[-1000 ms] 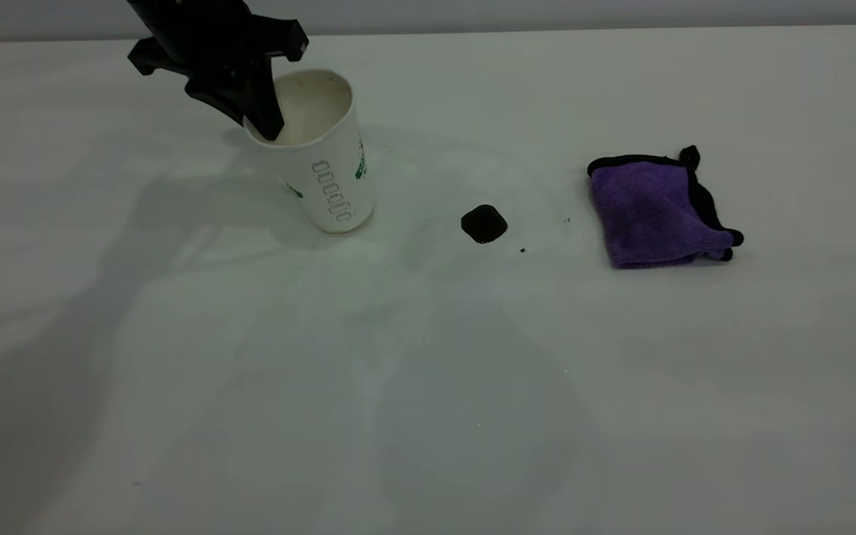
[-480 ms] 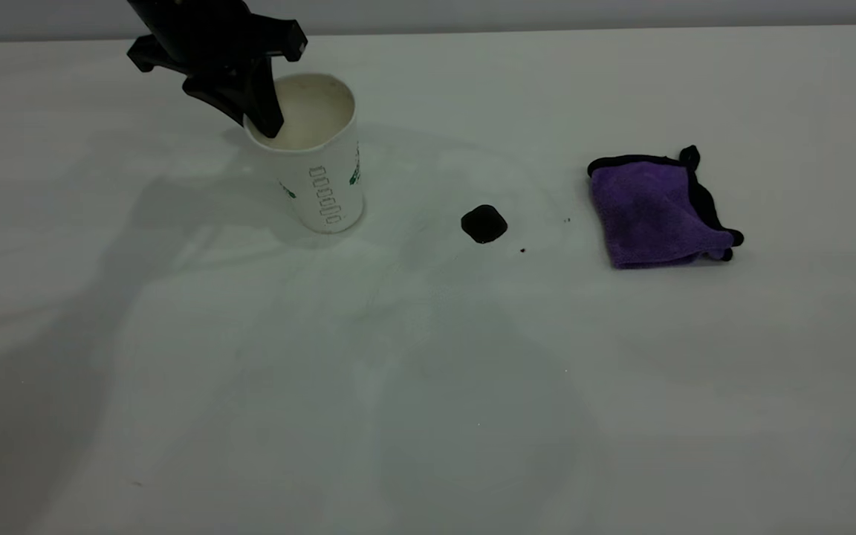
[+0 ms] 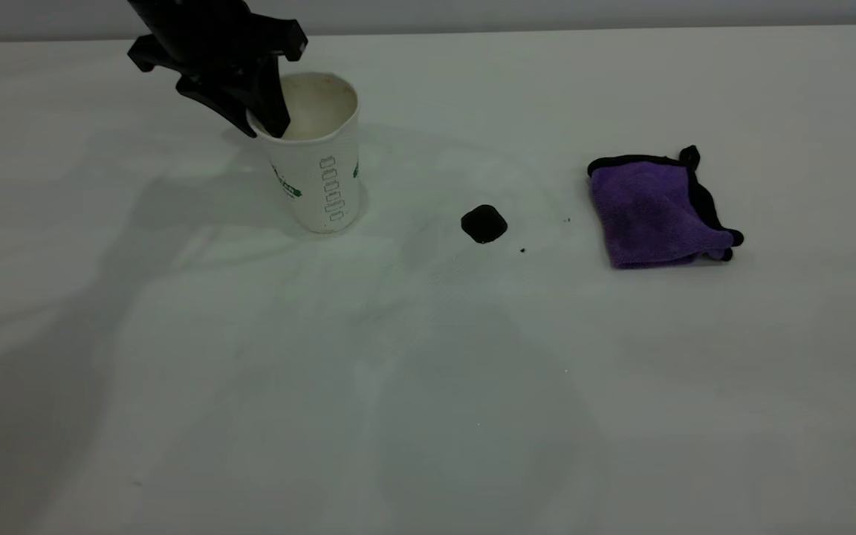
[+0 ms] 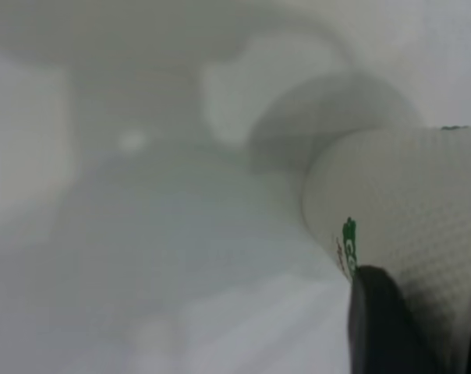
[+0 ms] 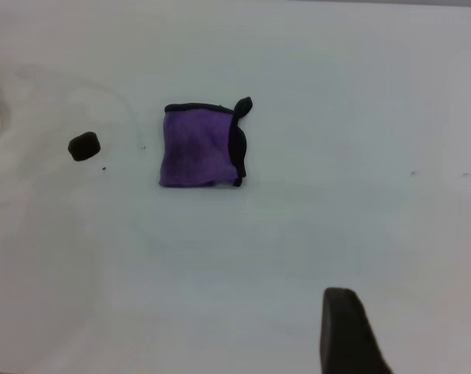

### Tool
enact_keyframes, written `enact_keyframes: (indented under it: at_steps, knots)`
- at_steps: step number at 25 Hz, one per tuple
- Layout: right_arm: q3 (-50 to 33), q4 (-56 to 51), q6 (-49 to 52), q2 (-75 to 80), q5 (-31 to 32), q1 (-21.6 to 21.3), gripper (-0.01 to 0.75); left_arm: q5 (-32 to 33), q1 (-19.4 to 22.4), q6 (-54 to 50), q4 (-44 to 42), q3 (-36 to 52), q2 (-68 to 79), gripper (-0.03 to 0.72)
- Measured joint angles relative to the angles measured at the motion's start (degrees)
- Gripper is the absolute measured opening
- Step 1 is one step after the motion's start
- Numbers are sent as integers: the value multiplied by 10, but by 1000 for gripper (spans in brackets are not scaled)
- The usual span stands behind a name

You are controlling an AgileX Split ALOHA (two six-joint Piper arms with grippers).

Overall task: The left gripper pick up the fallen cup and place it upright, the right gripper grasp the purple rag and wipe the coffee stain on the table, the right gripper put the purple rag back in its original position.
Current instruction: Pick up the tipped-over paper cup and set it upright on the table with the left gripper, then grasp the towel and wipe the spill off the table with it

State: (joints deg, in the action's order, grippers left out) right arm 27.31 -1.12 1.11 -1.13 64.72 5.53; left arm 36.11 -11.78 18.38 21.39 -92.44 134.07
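- Exterior view: the left gripper (image 3: pixel 270 122) is letting go of the rim of the cup (image 3: pixel 318 160), one finger inside the mouth, one outside. The cup stands near the table's (image 3: pixel 428 386) far left corner, base on the surface, about upright. Part your fingers slowly and lift straight up, so the rim does not drag and tip it.
- The coffee stain (image 3: pixel 484 224) lies between the cup and the purple rag (image 3: pixel 655 213), which sits toward the right edge, apart from both.
- Left wrist view: one dark fingertip (image 4: pixel 387 327) lies against the textured cup wall (image 4: pixel 419 202); the grip is opening.
- Right wrist view: the right gripper (image 5: pixel 411 335) hangs above the table with its fingers spread, holding nothing, well apart from the rag (image 5: pixel 198 147) and stain (image 5: pixel 84 146). Keep it back until the cup is released.
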Motion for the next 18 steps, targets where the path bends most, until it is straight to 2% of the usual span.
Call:
enact_keyframes:
  at_steps: [4,7,18]
  knots:
    - [0,0,0,0,0,0,440,5,0,0,-1,-13,0,437]
    - [0,0,0,0,0,0,440,25,0,0,-2,-30,-6,497]
    - [0,0,0,0,0,0,440,202,0,-49,-9,-111,-155,518]
